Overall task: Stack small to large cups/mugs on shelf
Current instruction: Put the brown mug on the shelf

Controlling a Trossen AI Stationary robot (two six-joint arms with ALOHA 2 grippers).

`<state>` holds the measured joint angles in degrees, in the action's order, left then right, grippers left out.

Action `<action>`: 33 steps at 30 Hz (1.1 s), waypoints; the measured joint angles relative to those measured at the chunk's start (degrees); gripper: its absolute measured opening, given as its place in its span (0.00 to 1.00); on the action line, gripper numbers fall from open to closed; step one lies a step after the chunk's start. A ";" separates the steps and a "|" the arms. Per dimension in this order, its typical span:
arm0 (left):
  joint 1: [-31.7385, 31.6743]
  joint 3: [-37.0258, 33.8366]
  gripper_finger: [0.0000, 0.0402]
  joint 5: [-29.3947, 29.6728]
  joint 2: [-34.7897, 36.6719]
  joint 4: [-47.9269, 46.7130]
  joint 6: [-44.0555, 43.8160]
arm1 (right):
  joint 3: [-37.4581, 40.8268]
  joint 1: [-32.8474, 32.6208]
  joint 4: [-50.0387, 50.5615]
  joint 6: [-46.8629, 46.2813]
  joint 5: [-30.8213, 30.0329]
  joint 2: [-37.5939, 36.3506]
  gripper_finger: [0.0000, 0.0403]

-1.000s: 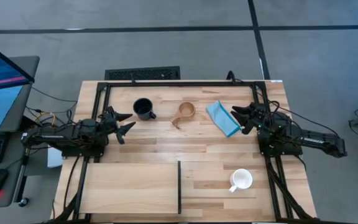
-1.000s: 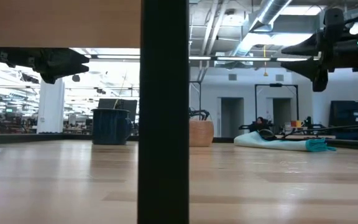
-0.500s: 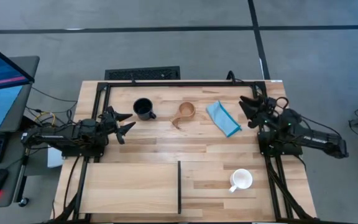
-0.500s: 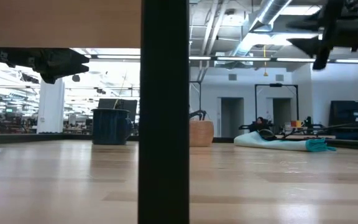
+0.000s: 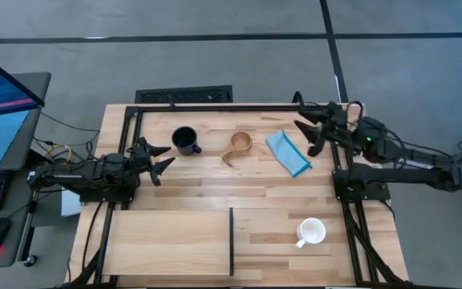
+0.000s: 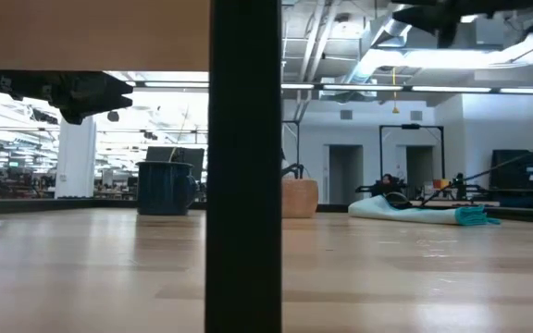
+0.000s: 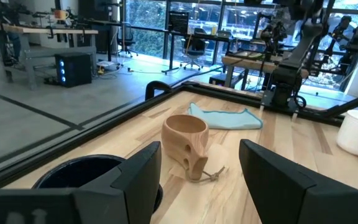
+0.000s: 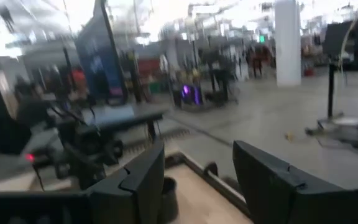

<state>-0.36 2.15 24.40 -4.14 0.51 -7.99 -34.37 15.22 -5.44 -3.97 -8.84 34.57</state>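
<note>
High view: wooden cup (image 5: 240, 144), upright, handle toward the shelf (image 5: 167, 242).

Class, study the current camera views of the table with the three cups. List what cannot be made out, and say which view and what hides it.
- White mug: absent from low view, outside the frame.
- Black mug: left wrist view, cut off by the left gripper's fingers.
- Right wrist view: motion blur; table contents unreadable.
- Tan wooden cup: contents too small, high view.
</note>
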 joint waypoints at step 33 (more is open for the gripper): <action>0.02 0.02 0.52 -0.02 0.00 -0.13 -0.12 | -46.36 11.79 40.93 -7.80 5.11 50.69 0.51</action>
<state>-0.34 2.17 24.38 -4.14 0.38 -8.10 -80.74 27.00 35.50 -11.77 -3.73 85.26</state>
